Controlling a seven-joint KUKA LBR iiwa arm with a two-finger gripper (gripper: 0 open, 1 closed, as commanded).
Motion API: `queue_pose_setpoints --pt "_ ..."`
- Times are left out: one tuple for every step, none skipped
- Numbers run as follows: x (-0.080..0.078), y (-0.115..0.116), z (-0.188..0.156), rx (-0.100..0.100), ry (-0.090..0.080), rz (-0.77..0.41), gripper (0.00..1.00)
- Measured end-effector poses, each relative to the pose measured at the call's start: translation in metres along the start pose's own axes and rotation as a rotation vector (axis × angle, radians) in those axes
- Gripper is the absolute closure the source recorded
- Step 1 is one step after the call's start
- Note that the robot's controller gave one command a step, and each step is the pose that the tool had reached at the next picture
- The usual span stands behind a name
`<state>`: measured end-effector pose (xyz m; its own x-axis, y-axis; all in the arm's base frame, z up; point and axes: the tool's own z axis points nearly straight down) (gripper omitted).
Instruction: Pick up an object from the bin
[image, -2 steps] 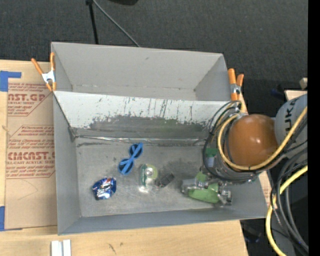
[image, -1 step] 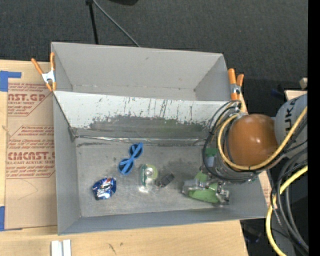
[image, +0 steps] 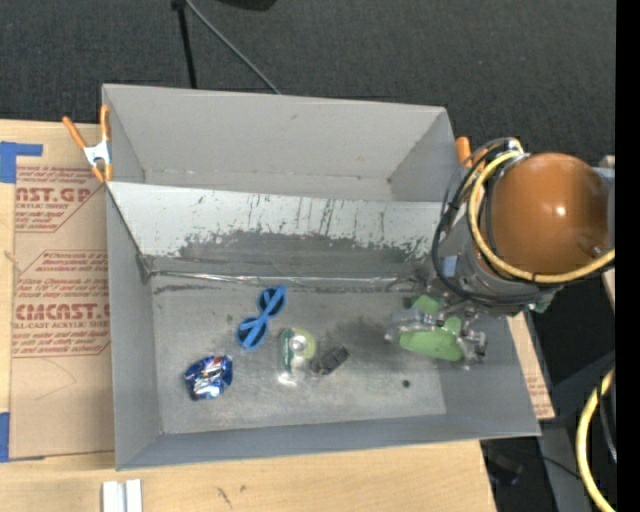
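My gripper (image: 447, 322) is low at the right side of the bin, under the arm's orange dome. A light green, lumpy thing (image: 430, 344) lies directly at the gripper, partly covered by it. Whether it is held cannot be made out. Further left on the bin floor lie a small dark block (image: 330, 358) and a clear thing with a green patch (image: 294, 350).
Blue toy glasses (image: 260, 317) lie left of centre. A crumpled blue and white wrapper (image: 208, 376) sits near the front left corner. The bin's right wall slopes up close beside the gripper.
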<state>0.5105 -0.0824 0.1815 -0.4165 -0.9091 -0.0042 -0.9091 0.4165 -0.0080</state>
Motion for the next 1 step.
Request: queue_pose_setpoints --pt "-0.0082 -0.0121 -0.0768 0.002 0.000 -0.012 1.00"
